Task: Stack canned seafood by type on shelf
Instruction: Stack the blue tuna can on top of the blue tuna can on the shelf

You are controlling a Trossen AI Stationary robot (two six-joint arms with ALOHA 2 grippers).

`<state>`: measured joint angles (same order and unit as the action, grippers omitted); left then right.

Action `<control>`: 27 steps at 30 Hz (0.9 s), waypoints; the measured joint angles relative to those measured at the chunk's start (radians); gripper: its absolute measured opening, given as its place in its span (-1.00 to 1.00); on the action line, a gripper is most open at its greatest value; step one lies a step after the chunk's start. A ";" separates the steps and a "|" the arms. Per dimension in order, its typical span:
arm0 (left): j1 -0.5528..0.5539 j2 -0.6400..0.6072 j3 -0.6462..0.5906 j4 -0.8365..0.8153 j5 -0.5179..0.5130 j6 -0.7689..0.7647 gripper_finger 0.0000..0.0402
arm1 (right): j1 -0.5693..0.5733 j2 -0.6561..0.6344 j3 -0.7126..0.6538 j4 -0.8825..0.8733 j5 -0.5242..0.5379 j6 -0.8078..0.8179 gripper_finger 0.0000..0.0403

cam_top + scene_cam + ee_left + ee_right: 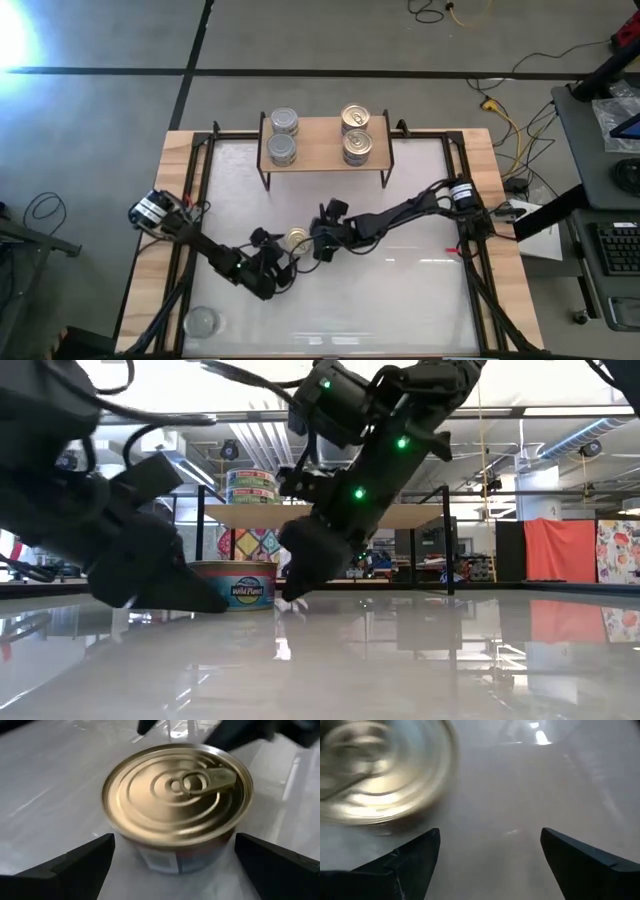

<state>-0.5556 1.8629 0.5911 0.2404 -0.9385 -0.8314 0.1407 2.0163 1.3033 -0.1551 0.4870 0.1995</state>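
Gold-topped round metal tin (177, 802) sitting on white bench (400, 290) between my left fingers (75, 865), spread open; right fingers (402, 865) gaping beside it.

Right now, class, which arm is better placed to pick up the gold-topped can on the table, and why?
Left. In its wrist view the left gripper is open with the gold can centred between its fingers. The right gripper, also open, has the can off to one side, with only bare table between its fingers.
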 joint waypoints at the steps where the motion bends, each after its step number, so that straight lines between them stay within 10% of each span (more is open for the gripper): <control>1: 0.008 -0.001 -0.011 0.045 0.010 0.028 0.99 | 0.006 -0.001 0.000 0.005 -0.019 0.023 0.66; 12: 0.072 -0.007 -0.111 0.421 0.185 0.255 0.99 | 0.079 -0.050 0.000 0.024 -0.078 0.036 0.62; 27: 0.076 0.000 -0.087 0.491 0.226 0.360 0.99 | 0.075 -0.085 0.001 -0.052 0.066 0.032 0.56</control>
<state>-0.4793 1.8627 0.5043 0.7319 -0.7120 -0.4714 0.2153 1.9312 1.3041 -0.2071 0.5528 0.2312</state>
